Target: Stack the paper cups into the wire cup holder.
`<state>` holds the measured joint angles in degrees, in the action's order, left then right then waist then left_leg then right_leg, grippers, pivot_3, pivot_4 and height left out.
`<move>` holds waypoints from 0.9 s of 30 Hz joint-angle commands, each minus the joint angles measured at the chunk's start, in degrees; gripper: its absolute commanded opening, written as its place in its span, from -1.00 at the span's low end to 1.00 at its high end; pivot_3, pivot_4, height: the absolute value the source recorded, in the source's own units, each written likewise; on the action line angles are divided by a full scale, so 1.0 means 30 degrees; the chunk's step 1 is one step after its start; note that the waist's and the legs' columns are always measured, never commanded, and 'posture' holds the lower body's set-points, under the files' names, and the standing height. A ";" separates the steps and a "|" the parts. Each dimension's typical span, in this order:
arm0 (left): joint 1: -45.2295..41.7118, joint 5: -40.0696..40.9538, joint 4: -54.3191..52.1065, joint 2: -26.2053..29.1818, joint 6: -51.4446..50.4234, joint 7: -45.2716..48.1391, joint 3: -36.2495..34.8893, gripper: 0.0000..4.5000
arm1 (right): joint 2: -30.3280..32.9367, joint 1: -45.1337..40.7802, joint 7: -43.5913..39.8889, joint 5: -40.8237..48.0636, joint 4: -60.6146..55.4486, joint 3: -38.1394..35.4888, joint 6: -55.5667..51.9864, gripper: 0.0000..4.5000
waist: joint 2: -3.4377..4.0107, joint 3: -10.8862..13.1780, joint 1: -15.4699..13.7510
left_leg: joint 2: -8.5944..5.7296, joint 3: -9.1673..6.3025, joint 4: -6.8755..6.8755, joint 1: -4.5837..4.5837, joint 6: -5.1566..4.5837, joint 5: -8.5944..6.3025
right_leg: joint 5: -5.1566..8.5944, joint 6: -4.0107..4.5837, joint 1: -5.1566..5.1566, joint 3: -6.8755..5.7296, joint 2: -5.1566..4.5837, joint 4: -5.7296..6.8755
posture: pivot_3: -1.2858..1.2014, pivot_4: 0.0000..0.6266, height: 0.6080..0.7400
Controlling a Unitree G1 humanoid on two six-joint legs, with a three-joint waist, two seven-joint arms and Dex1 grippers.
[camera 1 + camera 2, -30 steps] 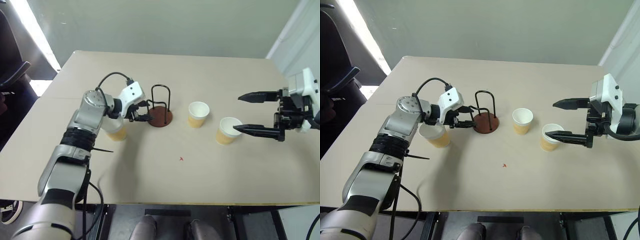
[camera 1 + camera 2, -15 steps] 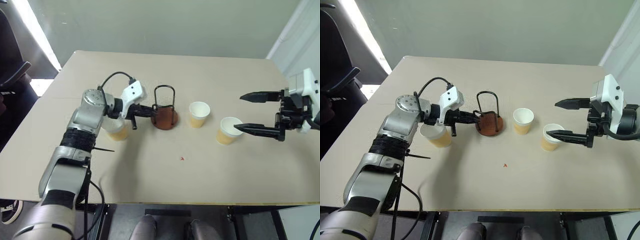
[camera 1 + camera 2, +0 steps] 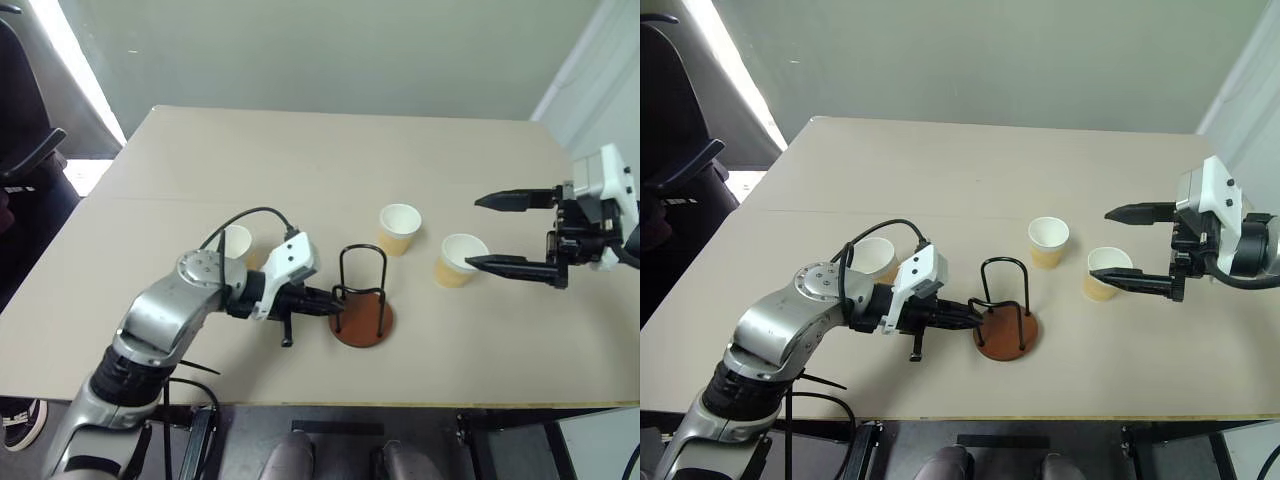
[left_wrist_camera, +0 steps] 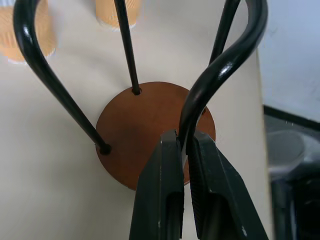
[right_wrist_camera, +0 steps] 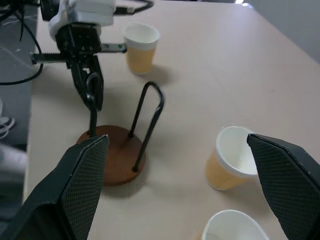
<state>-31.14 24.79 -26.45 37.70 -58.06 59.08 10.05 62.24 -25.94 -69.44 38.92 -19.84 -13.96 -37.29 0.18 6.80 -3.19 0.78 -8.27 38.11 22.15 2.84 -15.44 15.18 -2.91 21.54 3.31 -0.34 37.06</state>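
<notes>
Gripping wire loop of holder [image 3: 362, 308], left claw [image 3: 333, 301] closed tight; holder upright near front edge of bench [image 3: 300, 160]. Right claw [image 3: 485, 232] wide open, empty, beside right cup [image 3: 455, 259]. Other cups [image 3: 398, 228] [image 3: 236, 243] stand apart.

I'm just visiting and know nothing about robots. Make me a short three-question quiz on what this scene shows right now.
1. True or false: a cup already sits in the holder.
2. How many cups stand on the table?
3. Which hand grips the holder's wire: A the left hand, B the right hand, C neither?

Key
1. False. The holder is empty.
2. Three: one behind the left arm, one in the middle, one by the right hand.
3. A. The left hand is shut on a wire loop; the right hand is open and holds nothing.
</notes>
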 commanded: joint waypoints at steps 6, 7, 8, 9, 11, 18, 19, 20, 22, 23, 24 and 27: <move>0.0393 0.0929 -0.2185 -0.0712 -0.3023 -0.3491 0.0303 -0.98 | 0.1288 0.0512 -0.1894 -0.0903 -0.0117 0.0785 0.1361 1.00 | -0.0012 0.0007 0.0062 | 0.0000 0.0057 -0.0011 -0.0084 -0.0022 -0.0015 | 0.0001 0.0001 -0.0064 0.0026 0.0009 0.0001 | 0.03 -0.52 1.00; 0.0423 0.0988 -0.2241 -0.0656 -0.3126 -0.3635 0.0350 -0.98 | 0.1276 0.0454 -0.1913 -0.0968 -0.0027 0.0840 0.1430 1.00 | -0.0011 0.0007 0.0061 | 0.0000 0.0063 -0.0010 -0.0087 -0.0023 -0.0015 | 0.0001 0.0001 -0.0064 0.0032 0.0008 0.0001 | 0.03 -0.52 1.00; 0.0437 0.1057 -0.2278 -0.0619 -0.3204 -0.3770 0.0373 -0.98 | 0.1270 0.0418 -0.1925 -0.1004 0.0034 0.0881 0.1487 1.00 | -0.0012 0.0007 0.0058 | -0.0002 0.0072 -0.0012 -0.0088 -0.0023 -0.0015 | 0.0001 0.0001 -0.0064 0.0036 0.0009 0.0001 | 0.03 -0.52 1.00; 0.0439 0.1121 -0.2252 -0.0532 -0.3174 -0.3825 0.0439 -0.98 | 0.1238 0.0332 -0.1933 -0.1051 0.0113 0.0966 0.1539 1.00 | -0.0012 0.0007 0.0053 | -0.0002 0.0074 -0.0012 -0.0089 -0.0022 -0.0015 | 0.0001 0.0001 -0.0064 0.0037 0.0009 0.0001 | 0.03 -0.52 1.00; 0.0484 0.1101 -0.2129 -0.0176 -0.2802 -0.3746 0.0705 -0.98 | 0.1107 0.0150 -0.1838 -0.1134 0.0138 0.1193 0.1572 1.00 | -0.0012 0.0007 0.0047 | -0.0002 0.0073 -0.0012 -0.0091 -0.0023 -0.0015 | 0.0001 0.0002 -0.0064 0.0038 0.0010 0.0002 | 0.03 -0.52 1.00; 0.0560 0.0482 -0.1666 0.1514 -0.1386 -0.3407 0.2028 -0.98 | 0.0911 -0.0239 -0.1556 -0.1276 0.0088 0.1635 0.1590 1.00 | -0.0011 0.0006 0.0048 | -0.0006 0.0068 -0.0022 -0.0105 -0.0023 -0.0016 | 0.0001 0.0003 -0.0069 0.0051 0.0015 0.0004 | 0.03 -0.52 1.00; 0.0573 0.0427 -0.1563 0.1599 -0.1320 -0.3457 0.2209 -0.86 | 0.0890 -0.0263 -0.1509 -0.1296 0.0058 0.1691 0.1592 1.00 | -0.0011 0.0006 0.0047 | -0.0007 0.0066 -0.0022 -0.0105 -0.0024 -0.0016 | 0.0001 0.0003 -0.0070 0.0051 0.0014 0.0004 | 0.03 -0.52 1.00; 0.0578 0.0432 -0.1474 0.1694 -0.1329 -0.3436 0.2393 -0.73 | 0.0868 -0.0308 -0.1470 -0.1318 0.0053 0.1761 0.1596 1.00 | -0.0011 0.0006 0.0047 | -0.0009 0.0065 -0.0022 -0.0105 -0.0024 -0.0016 | 0.0001 0.0003 -0.0070 0.0051 0.0011 0.0004 | 0.03 -0.52 1.00; 0.0654 0.0403 -0.1337 0.2078 -0.1054 -0.3109 0.2846 -0.52 | 0.0794 -0.0481 -0.1395 -0.1356 0.0049 0.1946 0.1596 1.00 | -0.0014 0.0010 0.0068 | -0.0006 0.0065 -0.0028 -0.0103 -0.0023 -0.0017 | 0.0001 0.0003 -0.0062 0.0056 0.0007 0.0004 | 0.03 -0.52 1.00; 0.0680 0.0485 -0.1294 0.2132 -0.0997 -0.3027 0.2942 -0.38 | 0.0763 -0.0541 -0.1389 -0.1385 0.0060 0.2007 0.1613 1.00 | -0.0019 0.0014 0.0072 | -0.0004 0.0066 -0.0032 -0.0099 -0.0022 -0.0018 | 0.0001 0.0004 -0.0055 0.0055 0.0009 0.0004 | 0.03 -0.52 1.00; 0.0690 0.0591 -0.1239 0.2129 -0.0980 -0.2983 0.2964 -0.22 | 0.0725 -0.0604 -0.1391 -0.1441 0.0073 0.2073 0.1629 1.00 | -0.0019 0.0015 0.0074 | -0.0003 0.0064 -0.0035 -0.0096 -0.0021 -0.0019 | 0.0001 0.0005 -0.0047 0.0056 0.0010 0.0004 | 0.03 -0.52 1.00; 0.0724 0.0760 -0.1261 0.2115 -0.0933 -0.2896 0.2844 0.23 | 0.0662 -0.0707 -0.1421 -0.1516 0.0079 0.2162 0.1626 1.00 | -0.0020 0.0016 0.0042 | -0.0008 0.0061 -0.0037 -0.0080 -0.0019 -0.0024 | 0.0001 0.0005 -0.0037 0.0055 0.0007 -0.0005 | 0.03 -0.52 1.00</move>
<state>-28.71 26.30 -29.15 43.80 -61.71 49.89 19.33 64.00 -26.88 -74.00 34.54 -18.68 -6.75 -32.98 0.12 6.85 -3.06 0.74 -8.08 38.00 21.91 2.77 -15.52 15.18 -2.89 21.43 3.48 -0.33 37.03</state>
